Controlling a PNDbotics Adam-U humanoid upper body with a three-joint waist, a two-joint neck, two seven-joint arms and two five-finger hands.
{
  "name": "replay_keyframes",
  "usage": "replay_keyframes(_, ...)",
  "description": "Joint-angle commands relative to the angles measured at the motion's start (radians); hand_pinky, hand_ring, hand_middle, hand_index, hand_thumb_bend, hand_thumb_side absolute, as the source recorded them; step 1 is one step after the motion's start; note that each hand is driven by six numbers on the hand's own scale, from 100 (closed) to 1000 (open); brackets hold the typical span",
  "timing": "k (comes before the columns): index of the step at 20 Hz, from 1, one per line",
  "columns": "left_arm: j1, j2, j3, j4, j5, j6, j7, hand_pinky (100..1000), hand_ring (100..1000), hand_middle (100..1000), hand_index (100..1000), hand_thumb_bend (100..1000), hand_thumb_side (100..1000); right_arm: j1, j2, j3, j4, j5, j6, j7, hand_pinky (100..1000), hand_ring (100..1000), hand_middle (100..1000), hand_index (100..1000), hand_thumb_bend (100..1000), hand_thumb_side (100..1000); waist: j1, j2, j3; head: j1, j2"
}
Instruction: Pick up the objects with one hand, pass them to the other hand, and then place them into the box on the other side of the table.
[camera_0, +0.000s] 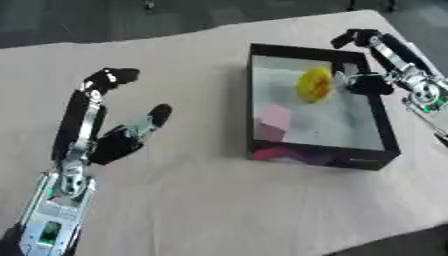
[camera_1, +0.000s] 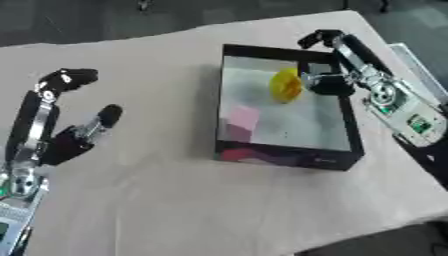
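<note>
A black box (camera_0: 383, 131) with a pale floor stands on the right half of the table. Inside it are a yellow rounded object (camera_0: 315, 85) toward the far right and a pink block (camera_0: 274, 120) near the left wall. My right hand (camera_1: 337, 82) hovers over the box's right wall, fingers arched and spread, its thumb just beside the yellow object; whether they touch I cannot tell. My left hand (camera_0: 114, 145) hovers over the table's left side, open, fingers stretched away from me and holding nothing.
A beige cloth (camera_0: 219, 200) covers the table. More pink and purple shapes (camera_0: 284, 152) show low against the box's near wall. The table's far edge runs behind the box, and its right edge lies just past my right arm.
</note>
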Motion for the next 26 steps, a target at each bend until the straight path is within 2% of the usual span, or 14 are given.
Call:
replay_keyframes(1,-0.011,0.005,0.005,-0.021,0.008,0.001,0.004,833,769,678,797,671,784,-0.001,-0.024,-0.021,-0.034,0.048,-0.029,-0.006,994,1000,787,857,113,226,0.007,-0.026,-0.002,0.003,-0.001)
replay_keyframes(5,-0.010,0.005,0.004,-0.021,0.009,0.002,0.007,831,768,676,796,670,779,0.003,-0.019,-0.022,-0.045,0.073,-0.040,-0.007,997,1000,795,867,100,250,0.006,-0.027,-0.002,0.003,0.001)
replay_keyframes(9,-0.010,0.008,0.008,-0.023,0.006,0.007,0.014,828,767,676,795,665,770,0.007,-0.014,-0.028,-0.071,0.000,-0.030,-0.011,1000,1000,827,889,100,256,0.004,-0.030,-0.002,0.031,0.006)
replay_keyframes(11,-0.014,0.015,0.015,-0.028,0.001,0.017,0.016,826,767,677,796,650,753,0.013,-0.020,-0.042,-0.117,-0.103,-0.012,-0.015,1000,1000,844,892,100,393,0.006,-0.034,-0.003,0.084,0.012)
replay_keyframes(12,-0.018,0.020,0.021,-0.031,-0.002,0.027,0.018,826,767,677,797,634,736,0.017,-0.027,-0.053,-0.150,-0.168,-0.005,-0.018,1000,1000,849,896,100,522,0.007,-0.037,-0.004,0.119,0.017)
replay_keyframes(13,-0.024,0.028,0.027,-0.035,-0.005,0.039,0.020,825,767,673,798,624,727,0.024,-0.038,-0.065,-0.185,-0.228,0.002,-0.020,1000,1000,853,903,100,571,0.009,-0.039,-0.004,0.151,0.020)
replay_keyframes(15,-0.034,0.046,0.041,-0.043,-0.011,0.070,0.017,825,767,669,799,601,702,0.040,-0.054,-0.092,-0.251,-0.330,0.007,-0.021,1000,1000,859,913,100,576,0.012,-0.045,-0.005,0.197,0.025)
replay_keyframes(16,-0.037,0.051,0.044,-0.048,-0.014,0.082,0.014,825,767,669,799,601,702,0.046,-0.059,-0.101,-0.272,-0.366,0.011,-0.021,1000,1000,859,913,100,576,0.012,-0.046,-0.005,0.206,0.026)
replay_keyframes(17,-0.043,0.068,0.055,-0.048,-0.015,0.103,0.009,826,769,661,801,578,680,0.054,-0.065,-0.113,-0.285,-0.402,0.002,-0.015,1000,1000,877,941,100,617,0.015,-0.052,-0.003,0.227,0.033)
replay_keyframes(19,-0.059,0.107,0.075,-0.053,-0.017,0.154,-0.013,826,771,664,803,570,654,0.073,-0.073,-0.140,-0.295,-0.471,-0.023,0.009,1000,1000,880,946,100,559,0.020,-0.061,0.000,0.252,0.043)
replay_keyframes(20,-0.065,0.126,0.084,-0.057,-0.017,0.177,-0.028,827,772,665,803,571,642,0.082,-0.076,-0.152,-0.297,-0.495,-0.033,0.019,1000,1000,879,944,100,499,0.022,-0.065,0.002,0.258,0.047)
replay_keyframes(21,-0.070,0.148,0.092,-0.061,-0.017,0.198,-0.043,827,774,667,804,575,631,0.091,-0.075,-0.163,-0.297,-0.515,-0.042,0.028,1000,1000,880,945,100,524,0.024,-0.068,0.003,0.262,0.050)
replay_keyframes(26,-0.083,0.253,0.142,-0.078,-0.002,0.291,-0.127,831,782,673,807,584,612,0.127,-0.074,-0.196,-0.298,-0.584,-0.064,0.051,1000,1000,881,943,100,538,0.032,-0.076,0.010,0.271,0.059)
